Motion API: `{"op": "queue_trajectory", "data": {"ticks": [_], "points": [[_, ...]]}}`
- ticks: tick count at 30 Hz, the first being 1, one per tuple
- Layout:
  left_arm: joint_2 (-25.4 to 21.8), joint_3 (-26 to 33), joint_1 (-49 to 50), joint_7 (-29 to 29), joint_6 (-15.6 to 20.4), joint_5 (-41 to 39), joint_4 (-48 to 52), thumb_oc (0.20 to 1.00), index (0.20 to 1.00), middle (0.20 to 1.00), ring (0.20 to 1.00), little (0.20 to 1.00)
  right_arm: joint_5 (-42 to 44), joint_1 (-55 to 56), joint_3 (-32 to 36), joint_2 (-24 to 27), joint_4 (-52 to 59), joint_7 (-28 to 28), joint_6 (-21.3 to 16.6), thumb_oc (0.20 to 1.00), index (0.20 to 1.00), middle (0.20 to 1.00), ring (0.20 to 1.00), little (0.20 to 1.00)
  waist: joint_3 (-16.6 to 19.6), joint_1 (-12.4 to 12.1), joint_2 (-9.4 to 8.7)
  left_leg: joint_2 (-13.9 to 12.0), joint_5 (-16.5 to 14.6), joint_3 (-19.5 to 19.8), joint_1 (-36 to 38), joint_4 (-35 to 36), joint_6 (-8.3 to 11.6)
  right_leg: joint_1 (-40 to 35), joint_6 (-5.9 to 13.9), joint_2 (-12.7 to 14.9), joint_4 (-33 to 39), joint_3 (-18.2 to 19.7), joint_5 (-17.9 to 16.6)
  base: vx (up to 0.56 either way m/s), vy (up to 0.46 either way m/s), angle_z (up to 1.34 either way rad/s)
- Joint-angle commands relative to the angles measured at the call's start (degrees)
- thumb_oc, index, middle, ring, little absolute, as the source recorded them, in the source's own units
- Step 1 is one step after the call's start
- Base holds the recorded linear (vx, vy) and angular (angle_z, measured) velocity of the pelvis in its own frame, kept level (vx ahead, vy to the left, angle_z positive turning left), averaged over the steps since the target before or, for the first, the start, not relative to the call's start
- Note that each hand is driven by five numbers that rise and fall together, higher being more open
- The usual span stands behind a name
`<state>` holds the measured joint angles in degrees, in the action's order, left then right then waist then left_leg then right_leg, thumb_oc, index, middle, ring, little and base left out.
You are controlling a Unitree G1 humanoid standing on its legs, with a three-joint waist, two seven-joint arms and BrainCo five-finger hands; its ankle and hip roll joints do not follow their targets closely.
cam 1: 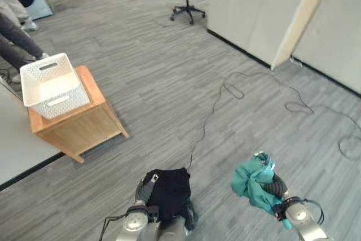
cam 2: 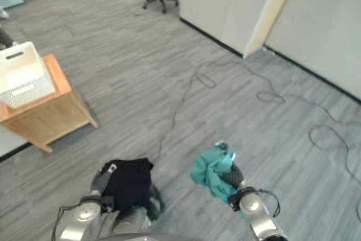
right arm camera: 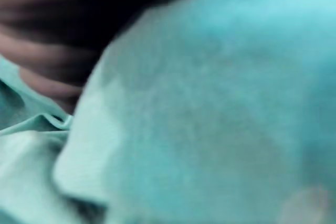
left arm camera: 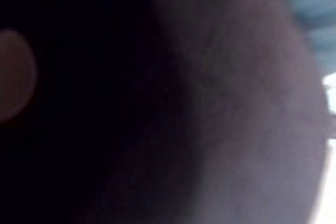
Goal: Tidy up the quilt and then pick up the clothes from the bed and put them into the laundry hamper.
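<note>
Carrying clothes off the bed: black garment [cam 1: 167,193] draped over left hand [cam 1: 148,187], teal garment [cam 1: 255,187] over right hand [cam 1: 274,184]. Cannot tell either grip under the cloth. Still needing to reach the white hamper [cam 1: 52,86], well ahead-left of the left hand.

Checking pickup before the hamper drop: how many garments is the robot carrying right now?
2. A black garment is draped over the left hand; a teal garment is bunched over the right hand. Any others tucked underneath would be hidden.

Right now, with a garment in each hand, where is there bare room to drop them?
The white perforated plastic hamper on the low wooden stand looks empty inside. The left hand carries black clothing, the right hand teal clothing. The grey floor between them and the stand is bare.
</note>
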<state>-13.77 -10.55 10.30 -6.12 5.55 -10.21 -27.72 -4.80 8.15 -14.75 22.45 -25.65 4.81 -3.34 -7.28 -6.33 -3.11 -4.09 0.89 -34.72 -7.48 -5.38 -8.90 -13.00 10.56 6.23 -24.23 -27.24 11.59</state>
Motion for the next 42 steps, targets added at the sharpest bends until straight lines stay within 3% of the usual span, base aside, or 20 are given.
{"op": "queue_trajectory", "data": {"ticks": [1, 4, 7, 10, 12, 14, 16, 18, 20, 22, 25, 26, 29, 30, 31, 32, 36, 38, 41, 42], "points": [[-4.9, 0.6, -5.3, -1.1, 1.9, 0.7, 6.7, 0.200, 0.200, 0.200, 0.200, 0.200, -1.0, -6.4, 3.6, -1.2, 4.7, 1.0, -2.7, 0.200, 0.200, 0.200, 0.200, 0.200, -3.1, -0.3, 0.25, 2.8, -0.3, 6.3, 7.6, 9.5, 4.77, 6.9, 4.44, 4.8, -13.7, 8.2, -20.8, 1.00, 0.226, 1.01], [-5.7, 0.2, -6.8, -1.0, 1.5, 2.7, 6.5, 0.200, 0.200, 0.200, 0.200, 0.200, -0.6, -5.3, 4.5, -1.2, 4.9, 1.0, -2.7, 0.200, 0.200, 0.200, 0.200, 0.200, -3.8, 2.8, 1.61, 2.8, -2.0, 11.3, 12.0, 10.4, 4.71, 13.8, 3.04, 5.2, -11.9, 9.1, -16.8, 0.63, 0.039, 1.60], [-6.2, -1.0, -8.3, -0.4, 1.8, 3.8, 6.7, 0.200, 0.200, 0.200, 0.200, 0.200, -0.1, -3.5, 5.5, -0.7, 5.2, 0.9, -2.5, 0.200, 0.200, 0.200, 0.200, 0.200, -4.5, 6.0, 2.30, 3.3, -5.1, 17.7, 16.7, 10.4, 7.21, 18.9, 0.82, 7.0, 6.2, 9.9, -14.0, 0.72, -0.147, 1.50], [-6.3, 0.0, -8.1, -0.1, 2.3, 6.6, 5.8, 0.200, 0.200, 0.200, 0.200, 0.200, -0.4, -2.2, 6.7, -2.1, 5.1, 0.6, -1.6, 0.200, 0.200, 0.200, 0.200, 0.200, -4.2, 8.6, 2.65, -0.4, -10.7, 22.6, 24.8, 10.4, 12.91, 24.7, 4.44, 12.2, 29.2, 10.2, -20.9, 1.14, -0.371, 1.97], [-6.5, 0.2, -8.1, -0.1, 2.6, 7.9, 4.8, 0.200, 0.200, 0.200, 0.200, 0.200, -1.6, -1.2, 6.6, -2.3, 6.3, 0.2, -1.4, 0.200, 0.200, 0.200, 0.200, 0.200, -3.5, 8.7, 2.85, -2.7, -10.0, 24.5, 28.7, 10.3, 15.06, 25.6, 4.44, 11.5, 29.2, 11.6, -21.7, 1.03, -0.408, 1.05], [-5.6, -0.4, -7.2, 0.0, 2.6, 6.9, 3.4, 0.200, 0.200, 0.200, 0.200, 0.200, -1.9, -1.6, 5.5, -1.5, 5.7, -0.5, -1.4, 0.200, 0.200, 0.200, 0.200, 0.200, -3.7, 9.2, 3.41, -6.5, -4.3, 26.3, 27.3, -1.6, 16.66, 21.7, 4.16, 9.2, 26.9, 13.6, -23.2, 0.80, -0.381, 0.89], [-5.3, -0.8, -6.8, 0.1, 1.7, 5.3, 3.7, 0.200, 0.200, 0.200, 0.200, 0.200, -0.1, -2.5, 4.3, 0.1, 6.0, -0.7, -1.9, 0.200, 0.200, 0.200, 0.200, 0.200, -4.5, 8.5, 3.02, -10.4, 6.4, 27.7, 17.8, -23.9, 16.13, 18.4, -0.53, 6.3, 25.7, 14.1, -20.1, 0.54, -0.441, 1.19], [-5.6, -0.6, -6.1, 0.5, 1.2, 3.9, 5.5, 0.200, 0.200, 0.200, 0.200, 0.200, 1.2, -3.3, 3.8, 1.1, 6.7, -0.6, -2.3, 0.200, 0.200, 0.200, 0.200, 0.200, -5.2, 7.8, 2.95, -11.9, 9.3, 28.4, 11.7, -33.3, 15.03, 16.0, -3.15, 4.6, 25.8, 12.0, -18.2, 0.47, -0.468, 0.38], [-5.8, -1.0, -5.9, 1.0, 1.5, 2.4, 6.7, 0.200, 0.200, 0.200, 0.200, 0.200, 1.7, -5.5, 3.2, 2.3, 6.9, 0.3, -2.5, 0.200, 0.200, 0.200, 0.200, 0.200, -7.6, 5.6, 1.52, -12.9, 5.3, 26.8, 3.4, -44.0, 13.67, 10.9, -5.44, 2.3, 27.0, 10.8, -15.0, 0.60, -0.452, -0.22], [-5.6, -1.1, -4.9, 1.7, 1.8, 1.6, 8.8, 0.200, 0.200, 0.200, 0.200, 0.200, 1.3, -8.1, 1.6, 2.6, 5.6, -0.7, -2.1, 0.200, 0.200, 0.200, 0.200, 0.200, -8.0, 2.1, 0.19, -6.8, -1.3, 22.5, -4.4, -38.2, 12.99, 5.7, -5.14, 1.0, 29.0, 10.3, -12.7, 0.70, -0.122, -0.22], [-4.7, -1.3, -4.5, 2.6, 2.3, 0.8, 10.2, 0.200, 0.200, 0.200, 0.200, 0.200, 0.9, -9.0, 0.7, 2.6, 4.4, -1.3, -2.9, 0.200, 0.200, 0.200, 0.200, 0.200, -6.9, -0.4, -0.32, -5.1, -1.3, 15.5, -5.3, -20.5, 12.02, 2.9, -3.83, 0.5, 28.8, 8.4, -10.2, 0.56, 0.021, -0.18], [-4.6, -1.2, -4.0, 3.5, 2.3, 0.1, 11.2, 0.200, 0.200, 0.200, 0.200, 0.200, 0.0, -9.2, 0.8, 2.7, 4.2, -1.3, -3.2, 0.200, 0.200, 0.200, 0.200, 0.200, -5.6, -0.8, 0.40, -6.7, -0.1, 6.6, -5.6, -9.9, 13.29, -0.4, -3.25, -1.6, 28.6, 5.9, -7.3, 0.69, 0.012, -0.27], [-4.4, -1.1, -4.2, 4.3, 1.6, 0.4, 12.2, 0.200, 0.200, 0.200, 0.200, 0.200, -0.9, -9.4, 1.6, 2.4, 4.4, -0.8, -3.6, 0.200, 0.200, 0.200, 0.200, 0.200, -4.7, 0.1, 0.46, -8.7, 4.4, -6.9, -1.1, -0.5, 13.72, -1.6, -2.45, -3.2, 26.0, 2.2, -5.5, 0.61, 0.025, 0.48], [-4.8, -0.8, -4.0, 4.6, 1.4, 0.7, 12.9, 0.200, 0.200, 0.200, 0.200, 0.200, -1.8, -9.8, 1.1, 2.1, 5.4, -1.6, -3.4, 0.200, 0.200, 0.200, 0.200, 0.200, -3.4, -0.8, 0.12, -6.0, 2.3, -9.2, 2.9, 2.6, 10.37, -1.1, -0.80, -3.2, 19.1, -0.5, -7.9, 0.52, 0.100, 0.39], [-4.9, -0.8, -3.9, 4.6, 1.3, 0.7, 13.0, 0.200, 0.200, 0.200, 0.200, 0.200, -1.9, -9.7, 1.0, 2.0, 5.4, -1.6, -3.4, 0.200, 0.200, 0.200, 0.200, 0.200, -3.4, -0.6, 0.10, -5.4, 2.1, -9.2, 3.1, 3.2, 9.90, -0.9, -0.31, -2.8, 18.3, -0.6, -7.7, 0.81, 0.269, 0.61], [-4.8, -1.0, -4.4, 3.3, 1.4, 0.8, 10.9, 0.200, 0.200, 0.200, 0.200, 0.200, -3.1, -10.6, -0.9, 0.5, 4.7, -2.2, -3.4, 0.200, 0.200, 0.200, 0.200, 0.200, -3.3, -1.3, -0.89, -0.8, -1.1, -5.0, 5.2, 4.9, 6.34, 1.6, 4.44, 2.3, 1.2, -1.6, -16.6, 0.43, 0.217, 0.84], [-6.2, -0.8, -6.3, 1.8, 1.2, 1.7, 9.5, 0.200, 0.200, 0.200, 0.200, 0.200, -3.1, -11.1, -1.4, -0.8, 5.4, -2.3, -2.9, 0.200, 0.200, 0.200, 0.200, 0.200, -3.9, 1.0, 0.38, 0.0, -1.7, -0.1, 10.5, 8.6, 4.74, 11.3, 4.44, 7.9, -18.0, 1.2, -21.3, 0.54, 0.048, 1.61], [-7.2, -0.8, -6.7, 1.4, 1.1, 2.3, 8.9, 0.200, 0.200, 0.200, 0.200, 0.200, -3.2, -10.1, -0.7, -0.3, 6.3, -1.9, -3.0, 0.200, 0.200, 0.200, 0.200, 0.200, -4.1, 2.5, 1.15, 0.7, -2.5, 4.2, 12.7, 9.8, 4.69, 13.7, 4.44, 9.7, -17.8, 3.2, -18.9, 0.42, -0.051, 1.46], [-8.1, -1.0, -6.4, 2.2, 1.2, 2.3, 8.8, 0.200, 0.200, 0.200, 0.200, 0.200, -1.6, -6.9, 2.1, 0.9, 6.8, -0.6, -2.6, 0.200, 0.200, 0.200, 0.200, 0.200, -4.3, 4.8, 1.10, 0.4, -2.8, 12.3, 14.5, 10.3, 8.08, 17.4, 1.18, 8.8, 10.6, 9.5, -15.5, 0.51, -0.349, 1.61], [-8.1, -1.1, -6.3, 2.2, 1.2, 2.3, 8.8, 0.200, 0.200, 0.200, 0.200, 0.200, -1.6, -6.8, 2.1, 0.9, 6.8, -0.6, -2.6, 0.200, 0.200, 0.200, 0.200, 0.200, -4.3, 5.2, 1.36, 0.1, -2.8, 12.8, 14.6, 10.3, 8.19, 16.4, 1.15, 8.4, 11.8, 8.7, -15.9, 0.38, -0.242, 2.26]]}}
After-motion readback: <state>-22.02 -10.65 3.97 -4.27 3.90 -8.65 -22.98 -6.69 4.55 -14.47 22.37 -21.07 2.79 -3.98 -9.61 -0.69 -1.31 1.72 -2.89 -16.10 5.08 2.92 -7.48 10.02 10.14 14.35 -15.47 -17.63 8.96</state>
